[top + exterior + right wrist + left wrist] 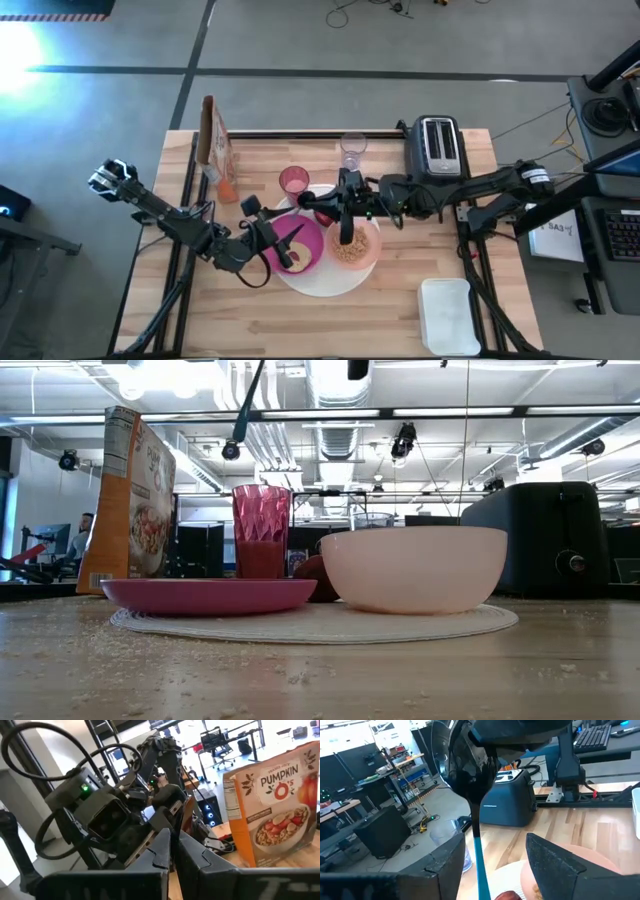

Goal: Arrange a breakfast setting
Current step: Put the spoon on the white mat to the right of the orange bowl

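Observation:
A teal-handled spoon hangs upright over the white plate, with my right gripper shut on its upper end. My left gripper is open, with one finger on either side of the teal handle and a gap showing beside it. The magenta bowl and the peach bowl, which holds cereal, sit on the plate. The pink tumbler and a small red fruit stand behind them. The clear cup is farther back. Neither gripper shows in the low view. My right gripper pinches the spoon's dark upper end between its shut fingers, reaching in from the table's right side. Its own fingers hide the exact spot. The spoon hangs straight down below them, teal handle lowest, clear of the table.
A cereal box stands at the far left. The toaster is at the far right and the white tub at the near right. Crumbs lie on the wood in front of the plate.

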`<state>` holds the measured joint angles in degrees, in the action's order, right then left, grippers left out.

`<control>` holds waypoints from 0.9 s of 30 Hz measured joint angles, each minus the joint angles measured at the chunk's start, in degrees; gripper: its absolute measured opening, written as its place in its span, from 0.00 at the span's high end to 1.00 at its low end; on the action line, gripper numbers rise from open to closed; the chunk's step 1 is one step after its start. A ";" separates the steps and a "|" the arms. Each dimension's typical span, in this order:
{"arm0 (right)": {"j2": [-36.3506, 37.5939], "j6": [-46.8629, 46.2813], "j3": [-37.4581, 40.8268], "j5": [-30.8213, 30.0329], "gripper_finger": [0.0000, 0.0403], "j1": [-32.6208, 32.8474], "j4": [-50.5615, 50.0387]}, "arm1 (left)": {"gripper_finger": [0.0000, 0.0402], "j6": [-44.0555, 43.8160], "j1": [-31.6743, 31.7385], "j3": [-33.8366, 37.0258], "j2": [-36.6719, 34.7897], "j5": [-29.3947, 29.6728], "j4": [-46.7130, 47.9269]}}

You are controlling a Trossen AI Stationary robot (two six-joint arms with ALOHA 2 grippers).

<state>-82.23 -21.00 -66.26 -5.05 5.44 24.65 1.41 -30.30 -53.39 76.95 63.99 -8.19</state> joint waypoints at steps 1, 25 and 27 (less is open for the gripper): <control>-0.06 0.43 0.00 0.07 0.98 0.12 0.09 | 0.53 0.00 0.00 0.00 -0.04 0.02 0.04; 0.01 5.20 0.00 1.83 0.98 3.56 3.58 | 0.96 -0.14 1.53 -0.02 -0.07 -0.06 0.07; 0.01 5.20 0.00 1.58 0.98 3.51 3.58 | 0.98 0.33 1.51 -0.04 -0.07 -0.46 0.18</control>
<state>-82.21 -15.79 -66.26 -3.46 8.95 28.23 1.74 -28.80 -53.43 76.88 63.53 -8.01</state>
